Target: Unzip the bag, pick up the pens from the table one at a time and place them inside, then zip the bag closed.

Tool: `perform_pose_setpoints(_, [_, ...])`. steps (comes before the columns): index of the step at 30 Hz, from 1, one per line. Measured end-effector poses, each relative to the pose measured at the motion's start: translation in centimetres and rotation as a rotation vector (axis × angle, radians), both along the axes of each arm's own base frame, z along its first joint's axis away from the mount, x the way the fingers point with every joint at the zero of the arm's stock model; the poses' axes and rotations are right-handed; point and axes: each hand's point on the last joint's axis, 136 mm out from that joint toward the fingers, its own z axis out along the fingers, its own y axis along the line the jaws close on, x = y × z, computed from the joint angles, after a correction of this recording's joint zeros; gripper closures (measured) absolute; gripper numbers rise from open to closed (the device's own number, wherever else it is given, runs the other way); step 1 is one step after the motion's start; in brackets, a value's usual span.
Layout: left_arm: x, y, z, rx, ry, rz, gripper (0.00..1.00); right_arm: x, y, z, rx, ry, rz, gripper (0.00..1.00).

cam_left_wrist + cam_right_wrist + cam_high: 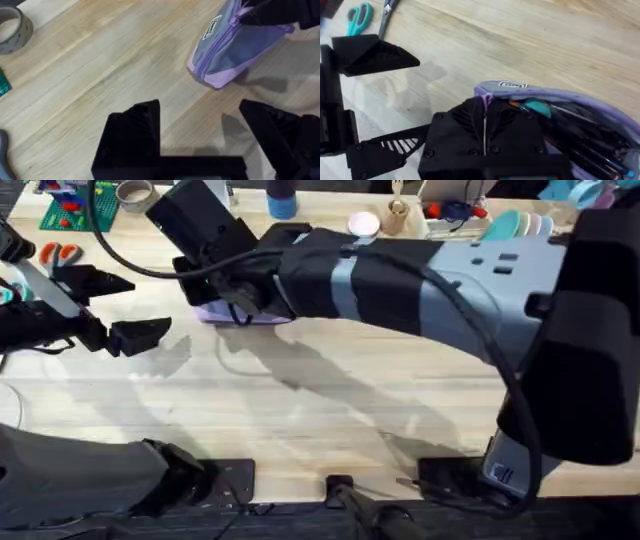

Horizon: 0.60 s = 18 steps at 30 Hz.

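Note:
The lavender bag (255,317) lies on the table (330,400) at the far left-centre. In the right wrist view the bag (600,112) gapes open, with dark pens (590,147) lying inside beside a teal-and-orange item. My right gripper (485,112) is shut on the lavender zipper pull at the bag's end. From above, the right gripper (235,302) reaches across the table and sits on the bag. My left gripper (200,112) stands open with nothing in it, a short way from the bag (230,47) and left of it in the overhead view (135,307).
Orange-handled scissors (60,252) and a green mat (75,210) lie at the far left. Teal-handled scissors (359,17) lie beyond the left gripper. A tape roll (12,30) lies near the table's back, where cups and small items (380,220) stand in a line.

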Motion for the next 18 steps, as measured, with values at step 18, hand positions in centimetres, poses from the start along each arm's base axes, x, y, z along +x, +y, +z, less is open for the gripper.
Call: perform_pose_setpoints(18, [2.1, -5.8, 0.4, -0.005, -0.033, -0.195, 0.008, 0.0, 0.0, 0.0, 0.0, 0.0, 0.0, 0.973])
